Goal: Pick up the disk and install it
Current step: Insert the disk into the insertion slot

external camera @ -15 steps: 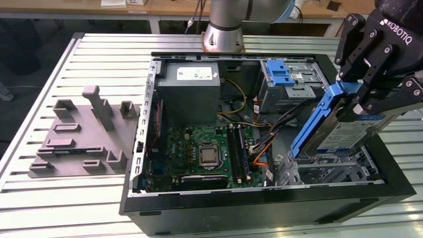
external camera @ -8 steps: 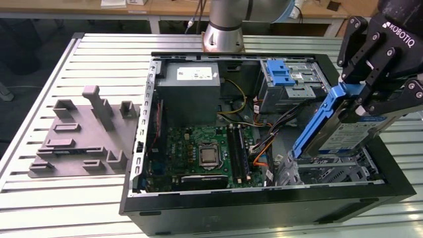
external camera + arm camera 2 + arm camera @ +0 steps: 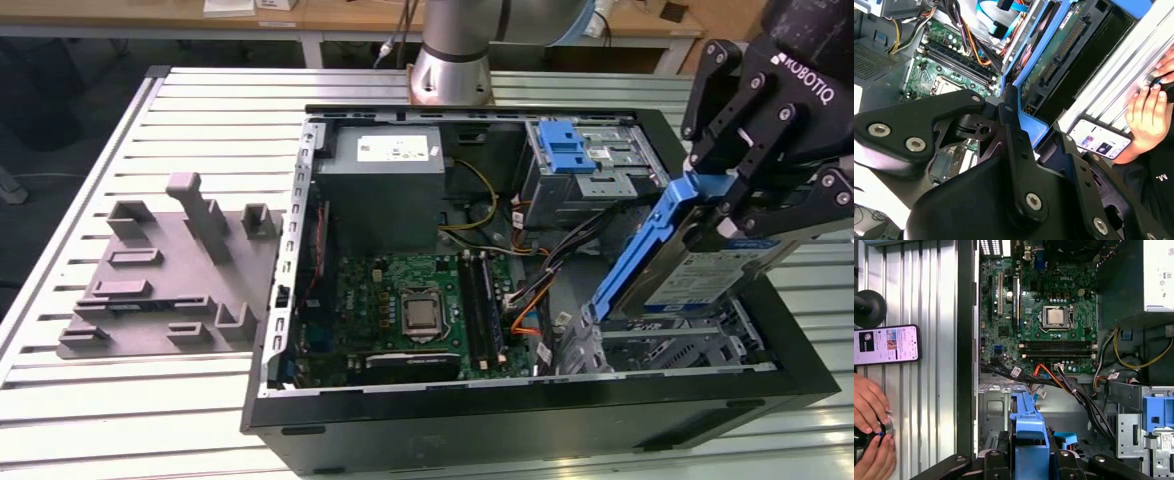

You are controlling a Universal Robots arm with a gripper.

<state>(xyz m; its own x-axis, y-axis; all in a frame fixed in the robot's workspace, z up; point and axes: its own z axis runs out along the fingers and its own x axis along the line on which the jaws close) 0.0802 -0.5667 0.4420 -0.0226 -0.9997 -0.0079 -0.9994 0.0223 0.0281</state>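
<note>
Pick-up looks done, and we are in the install step: the pincer [image 3: 754, 205] is pinching the disk [image 3: 705, 275] by its upper part and holding it clear of the counter [image 3: 200, 100], over the open computer case [image 3: 534, 398]. The disk hangs about upright, label facing the exterior view's right, with one blue side rail [image 3: 641, 250] running down its edge. Its low end sits right at the mouth of the metal drive cage [image 3: 667, 350], in the case corner nearest the camera on the exterior view's right; whether it touches the cage I can't tell. It is not yet seated. In the first wrist view the blue rail [image 3: 1029, 435] points straight down toward the grey cage floor [image 3: 996, 410], with the motherboard [image 3: 1054, 315] beyond it. My read is that seating it calls for lining it up so both rails meet the cage's guides squarely, followed by a straight push with no twisting. The cable bundle [image 3: 561, 250] lies just beside the bay, so the path wants to stay clear of it. The grey power supply box [image 3: 387, 170] and the blue latch [image 3: 567, 145] sit well apart at the far end. A person's hand [image 3: 1149, 117] rests on the counter outside the case, beside a phone [image 3: 1098, 140].
</note>
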